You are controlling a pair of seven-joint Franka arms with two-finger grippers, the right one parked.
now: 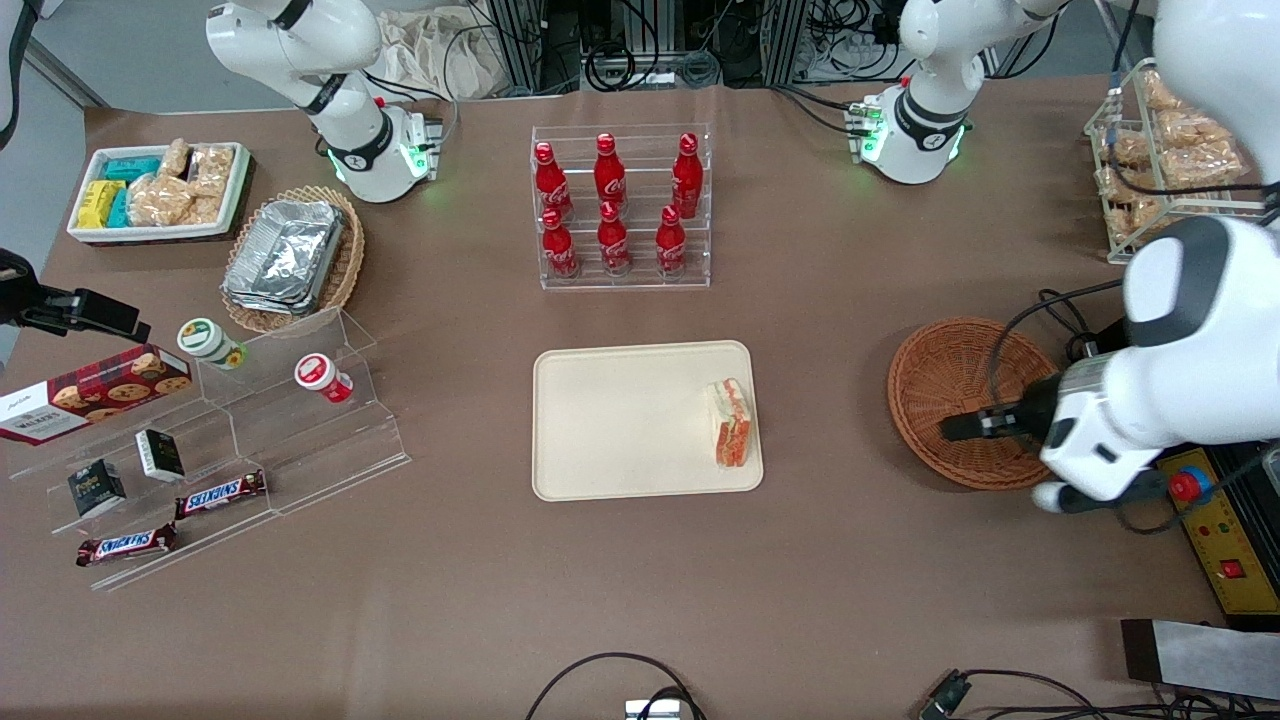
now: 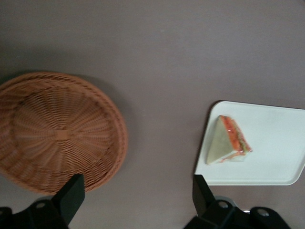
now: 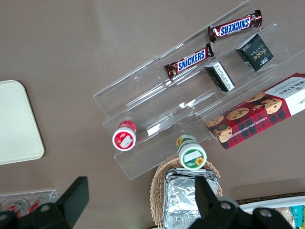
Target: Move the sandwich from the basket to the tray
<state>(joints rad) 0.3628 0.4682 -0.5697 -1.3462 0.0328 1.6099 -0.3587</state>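
One sandwich (image 1: 731, 422) is all this task asks you to move, and it already lies on the tray (image 1: 620, 420), resting on its side close to the tray's rim at the end nearest the working arm, with the red-orange and green filling showing along one edge. The basket (image 1: 950, 385) looks empty in both the front view and the left wrist view: you see only bare reddish-brown weave across its bottom and rim, though the arm covers part of it in the front view. So judge the main work as done; the sandwich is out of the basket and fully inside the tray, not hanging over the rim. Your gripper (image 1: 962, 427) hangs over the basket, above the part of it nearest the working arm's end of the table, well apart from the sandwich. In the left wrist view its two fingers (image 2: 71, 195) stand spread wide with nothing between them, so it carries nothing. What is left for you appears to be very little: at most, taking the arm clear of the basket to a resting pose. Nothing on the tray seems to need correcting, since the sandwich sits flat and steady. Nearby, the rack of red bottles (image 1: 620, 205) stands farther from the front camera than the tray and plays no part.
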